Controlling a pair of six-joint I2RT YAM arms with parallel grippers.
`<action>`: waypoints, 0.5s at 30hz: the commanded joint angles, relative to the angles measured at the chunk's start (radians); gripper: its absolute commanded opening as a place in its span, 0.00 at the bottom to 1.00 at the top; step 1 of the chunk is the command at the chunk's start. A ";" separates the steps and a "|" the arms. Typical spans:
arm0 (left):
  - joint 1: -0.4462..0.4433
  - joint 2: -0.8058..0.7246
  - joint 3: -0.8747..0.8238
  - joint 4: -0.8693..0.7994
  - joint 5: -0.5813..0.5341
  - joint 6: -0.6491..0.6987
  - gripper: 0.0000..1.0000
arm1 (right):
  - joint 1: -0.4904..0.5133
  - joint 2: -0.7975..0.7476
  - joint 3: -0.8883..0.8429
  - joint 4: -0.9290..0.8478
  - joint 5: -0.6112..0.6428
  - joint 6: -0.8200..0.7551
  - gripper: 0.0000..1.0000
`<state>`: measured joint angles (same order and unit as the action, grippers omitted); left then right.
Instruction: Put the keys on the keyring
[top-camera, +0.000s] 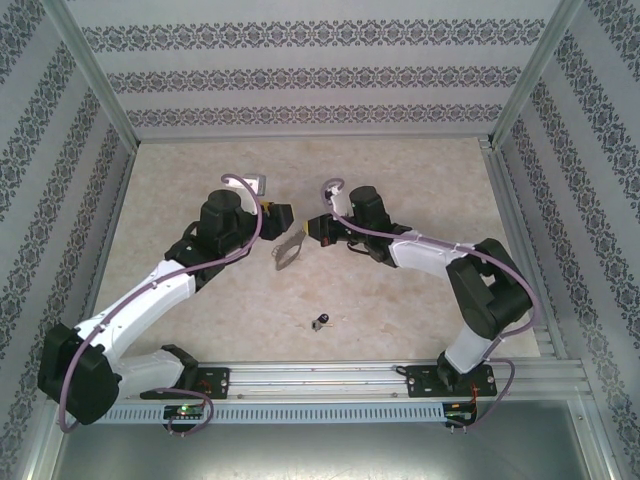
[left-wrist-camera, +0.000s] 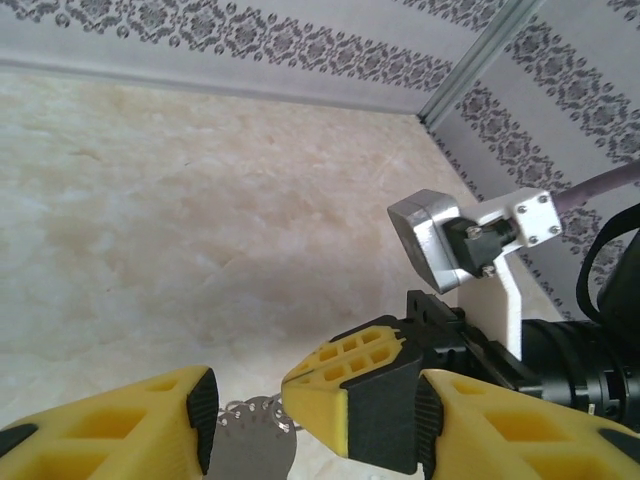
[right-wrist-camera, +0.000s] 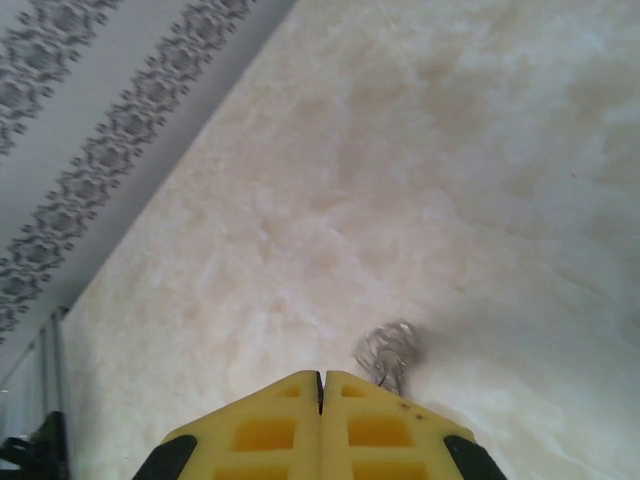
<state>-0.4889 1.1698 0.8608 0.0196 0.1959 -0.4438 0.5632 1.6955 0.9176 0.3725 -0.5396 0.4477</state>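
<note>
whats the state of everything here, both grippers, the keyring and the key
left gripper: fingers apart, nothing between them
right gripper: fingers shut, tips pinching one end of the keyring
keyring: at the tips of the right gripper, no key on it
key: lying loose on the table, away from both grippers

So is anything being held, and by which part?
The keyring, apparently pinched by one end in the shut right jaws; the left jaws stand open and empty.
</note>
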 joint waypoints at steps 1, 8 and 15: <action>0.009 0.011 -0.017 -0.033 -0.019 0.024 0.57 | 0.020 0.041 -0.033 -0.034 0.052 -0.048 0.00; 0.009 0.038 -0.012 -0.015 0.006 0.012 0.58 | 0.057 0.103 -0.048 -0.107 0.132 -0.090 0.00; 0.009 0.059 -0.008 0.005 0.021 -0.004 0.58 | 0.081 0.128 -0.070 -0.129 0.200 -0.078 0.00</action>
<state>-0.4889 1.2201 0.8566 0.0074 0.2047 -0.4454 0.6315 1.8095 0.8585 0.2554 -0.3904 0.3851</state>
